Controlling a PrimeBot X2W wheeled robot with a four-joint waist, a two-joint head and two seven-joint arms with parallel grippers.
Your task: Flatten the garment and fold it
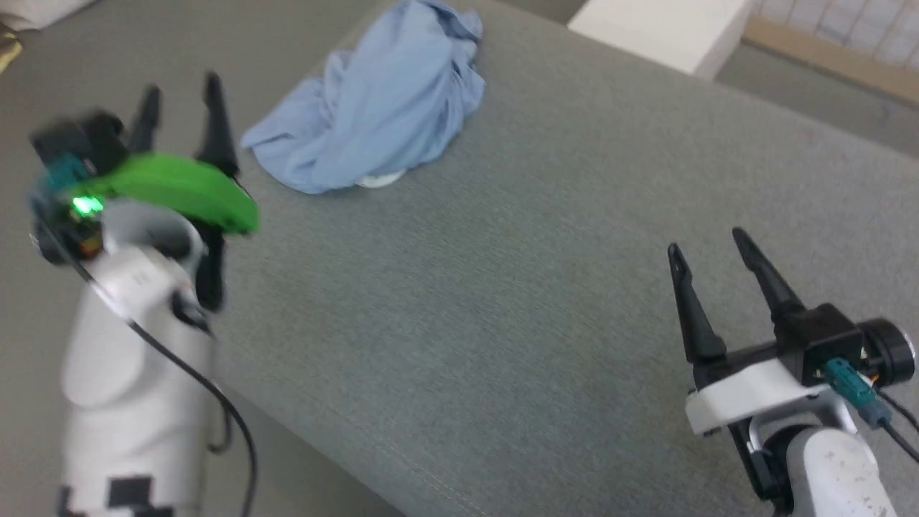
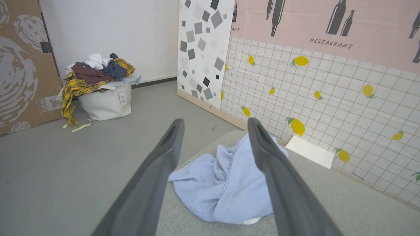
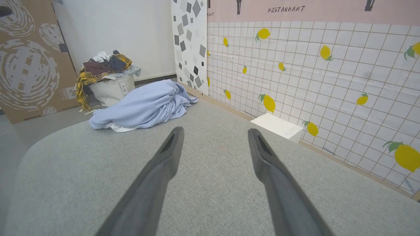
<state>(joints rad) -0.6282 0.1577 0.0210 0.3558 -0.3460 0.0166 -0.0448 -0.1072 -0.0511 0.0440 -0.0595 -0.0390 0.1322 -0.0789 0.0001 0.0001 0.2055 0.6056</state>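
Observation:
The garment [image 1: 380, 100] lies crumpled in a light blue heap on the grey padded surface [image 1: 502, 301], near its far left corner; a bit of white peeks out at its near edge. Collar, buttons and embroidery are hidden in the folds. My left gripper [image 1: 179, 90] hangs open to the left of the heap, fingers pointing past it, nothing between them. In the left wrist view the garment [image 2: 223, 183] sits just beyond the open fingers [image 2: 164, 154]. My right gripper [image 1: 707, 251] stands open over the surface at the near right, far from the garment [image 3: 144, 105].
A white basket [image 2: 105, 101] heaped with mixed clothes stands on the floor by a cardboard panel [image 2: 19, 65]. A white box [image 1: 668, 29] sits beyond the surface's far edge beside the lemon-patterned wall [image 3: 311, 82]. The surface's left edge drops to the floor.

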